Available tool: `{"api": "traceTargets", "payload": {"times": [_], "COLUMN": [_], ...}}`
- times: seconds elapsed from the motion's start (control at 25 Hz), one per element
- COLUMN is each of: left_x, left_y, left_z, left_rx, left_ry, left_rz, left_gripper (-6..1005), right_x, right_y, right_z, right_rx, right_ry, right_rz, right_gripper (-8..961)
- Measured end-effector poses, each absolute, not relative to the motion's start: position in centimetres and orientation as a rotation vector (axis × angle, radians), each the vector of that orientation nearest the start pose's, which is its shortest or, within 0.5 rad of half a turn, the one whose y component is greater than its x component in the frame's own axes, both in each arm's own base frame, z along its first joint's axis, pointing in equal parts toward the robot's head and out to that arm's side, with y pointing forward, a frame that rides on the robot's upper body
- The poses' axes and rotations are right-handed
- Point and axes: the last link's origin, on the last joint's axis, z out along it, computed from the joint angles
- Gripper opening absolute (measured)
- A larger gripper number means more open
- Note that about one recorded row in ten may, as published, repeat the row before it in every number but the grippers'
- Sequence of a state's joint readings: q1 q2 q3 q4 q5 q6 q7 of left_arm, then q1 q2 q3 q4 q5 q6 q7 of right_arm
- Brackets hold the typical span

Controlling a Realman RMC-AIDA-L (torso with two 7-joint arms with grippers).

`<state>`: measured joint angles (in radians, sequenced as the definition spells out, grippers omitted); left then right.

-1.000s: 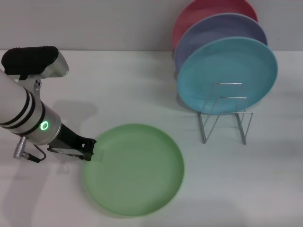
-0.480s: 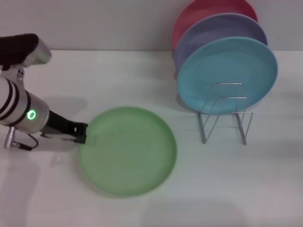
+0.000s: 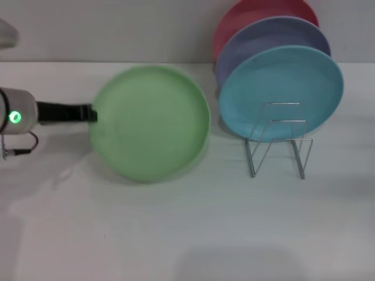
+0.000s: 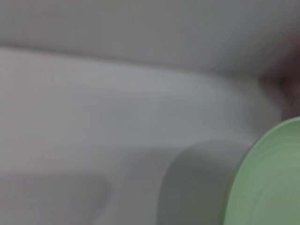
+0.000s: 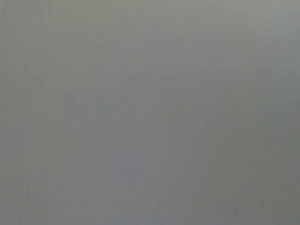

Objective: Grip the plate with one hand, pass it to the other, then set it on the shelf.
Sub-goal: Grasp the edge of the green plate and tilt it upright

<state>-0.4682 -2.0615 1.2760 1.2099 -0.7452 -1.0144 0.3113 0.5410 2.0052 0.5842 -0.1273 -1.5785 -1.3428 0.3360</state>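
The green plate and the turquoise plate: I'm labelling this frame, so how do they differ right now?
The green plate is gripped at its edge by the left gripper and held clear of the table, whereas the turquoise plate stands on edge in the wire rack. The green plate is alone; the turquoise plate fronts a lavender plate and a red plate. Both are round with a shallow rim.

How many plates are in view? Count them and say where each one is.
4. The green plate hangs in the left gripper, off the table. The blue plate, purple plate and red plate stand upright in the wire rack, front to back. More may hide behind.
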Motion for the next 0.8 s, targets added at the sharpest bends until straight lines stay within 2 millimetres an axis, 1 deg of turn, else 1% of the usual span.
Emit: {"api": "traceTargets", "payload": {"times": [0.16, 0.24, 0.44, 0.6, 0.8], "left_x": [-23.6, -24.2, -25.2, -25.6, -24.6], "left_y": [39.8, 39.9, 39.6, 39.3, 39.0], "left_z": [3.4, 3.9, 4.2, 4.1, 3.4], "left_rx": [-2.018, -1.968, -1.838, -1.719, -1.600], "left_ry": [-1.319, -1.280, -1.161, -1.030, -0.862], "left_rz": [-0.360, -0.431, -0.558, -0.603, -0.592], "left_gripper": [29, 29, 29, 29, 29], "right_x": [37.1, 37.1, 37.1, 37.0, 37.1], "right_y": [34.0, 33.9, 33.7, 33.6, 33.5], "right_z": [12.0, 11.8, 11.2, 10.7, 10.3], "right_rx": [-1.102, -1.104, -1.111, -1.131, -1.161], "right_ry": [0.456, 0.461, 0.471, 0.474, 0.478], "right_rz": [0.761, 0.761, 0.760, 0.756, 0.743], "right_gripper": [707, 707, 707, 707, 707]}}
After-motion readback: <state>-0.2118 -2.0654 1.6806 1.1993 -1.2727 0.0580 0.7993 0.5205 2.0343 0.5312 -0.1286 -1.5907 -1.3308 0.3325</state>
